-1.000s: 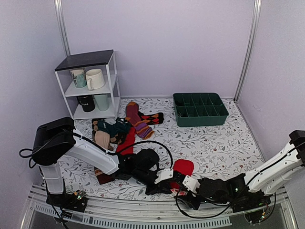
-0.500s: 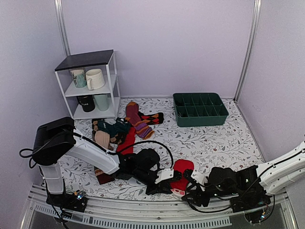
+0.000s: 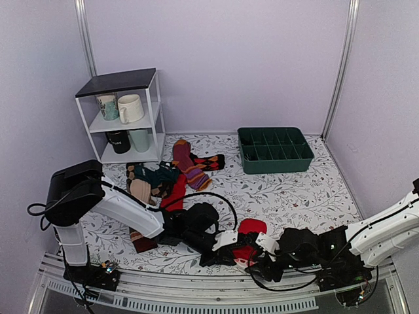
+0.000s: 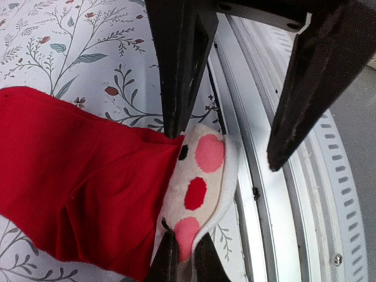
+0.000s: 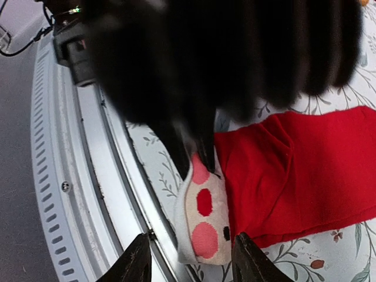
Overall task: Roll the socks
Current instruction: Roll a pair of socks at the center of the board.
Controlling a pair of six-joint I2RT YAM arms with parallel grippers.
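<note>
The red socks [image 3: 251, 230] lie flat near the table's front edge, with the cream cuff with pink and red spots [image 4: 200, 176] toward the metal rail. My left gripper [image 4: 181, 249] is shut on the end of that cuff, and its arm reaches in from the left [image 3: 230, 250]. My right gripper [image 5: 191, 249] is open and low over the cuff [image 5: 205, 217], one finger on each side, not touching it. In the top view the right gripper [image 3: 258, 263] sits just right of the cuff. The red body [image 5: 299, 170] is spread flat.
The metal rail [image 4: 264, 194] runs right along the cuff at the table's edge. A pile of other socks [image 3: 160, 180] and a maroon striped sock [image 3: 188, 165] lie at mid left. A white shelf with mugs [image 3: 124, 118] stands back left, and a green divided tray [image 3: 275, 150] back right.
My right arm has shifted a little, with its open gripper around the cuff. My left gripper has stayed where it was, still shut on the cuff.
</note>
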